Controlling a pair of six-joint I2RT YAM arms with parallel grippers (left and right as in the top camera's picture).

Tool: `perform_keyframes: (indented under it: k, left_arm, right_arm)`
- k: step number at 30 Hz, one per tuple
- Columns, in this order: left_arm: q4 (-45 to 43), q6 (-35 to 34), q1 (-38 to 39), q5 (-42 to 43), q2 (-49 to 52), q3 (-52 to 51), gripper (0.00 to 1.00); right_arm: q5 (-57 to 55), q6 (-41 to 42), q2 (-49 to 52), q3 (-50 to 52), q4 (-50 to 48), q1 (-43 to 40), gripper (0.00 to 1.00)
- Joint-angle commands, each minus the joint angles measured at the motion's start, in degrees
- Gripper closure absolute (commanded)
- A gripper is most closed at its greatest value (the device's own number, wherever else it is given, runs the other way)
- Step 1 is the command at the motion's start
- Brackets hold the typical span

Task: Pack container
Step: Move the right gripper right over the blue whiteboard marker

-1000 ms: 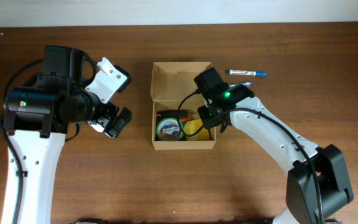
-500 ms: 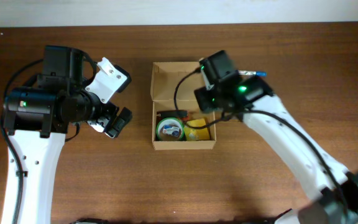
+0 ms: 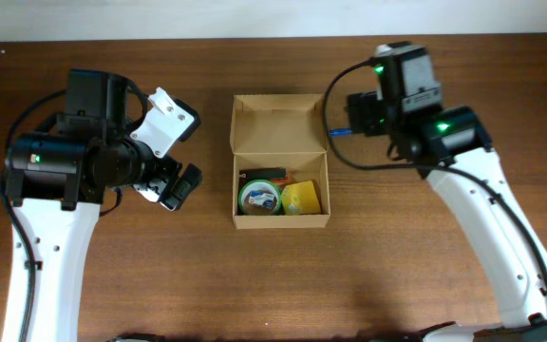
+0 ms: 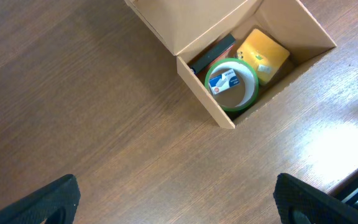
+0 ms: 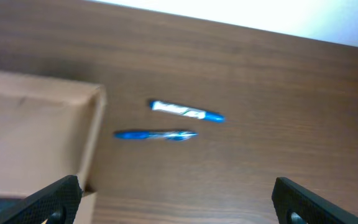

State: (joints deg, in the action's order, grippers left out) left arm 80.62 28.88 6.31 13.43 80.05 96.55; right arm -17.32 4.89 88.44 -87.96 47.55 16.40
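Table (image 3: 397,275): brown wood. Box (image 3: 282,221) is set at ctr of table, lid flap open on far side. L gripper (image 4: 179,202) is held over bare table left of box, fingers spread wide, nothing btwn. R gripper (image 5: 179,202) is held over table right of flap, likewise spread wide, empty. Inside box: green tape roll (image 3: 260,197) laid flat at left; yellow item (image 3: 302,198) just beside it at right; black item (image 3: 266,175) along back wall. Blue-white marker (image 5: 187,112) & blue pen (image 5: 155,134) are seen on table right of box, near each other, not touching.
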Motion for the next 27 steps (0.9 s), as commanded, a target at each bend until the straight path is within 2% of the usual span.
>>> perform_keyframes:
  k: [1,5,7,13,17,22,27]
  left_arm:
    - [0.00,0.74,-0.09,0.22,-0.26,0.83,0.00]
    - [0.00,0.72,-0.09,0.22,-0.26,0.83,0.00]
    - [0.00,0.72,-0.09,0.22,-0.26,0.83,0.01]
    - [0.00,0.74,-0.09,0.22,-0.26,0.83,0.00]
    - [0.00,0.74,-0.09,0.22,-0.26,0.83,0.00]
    - [0.00,0.74,-0.09,0.22,-0.26,0.83,0.00]
    - [0.00,0.74,-0.09,0.22,-0.26,0.83,0.00]
  right_arm:
    - [2.45,-1.95,0.87,-0.59,-1.25,-4.50,0.01]
    - [12.50,-3.76,3.72,-0.59,-3.34,-10.19,0.01]
    - [15.43,-6.78,5.55,-0.59,-4.46,-12.09,0.05]
    - [17.18,-17.16,10.99,-0.66,-9.68,-13.44,0.04]
    - [17.84,-18.21,15.08,-3.37,-10.08,-13.49,0.02]
    - [18.25,-18.49,24.00,-13.11,-5.75,-13.57,0.00]
    - [18.62,-22.82,34.82,-27.28,2.10,-14.34,0.01]
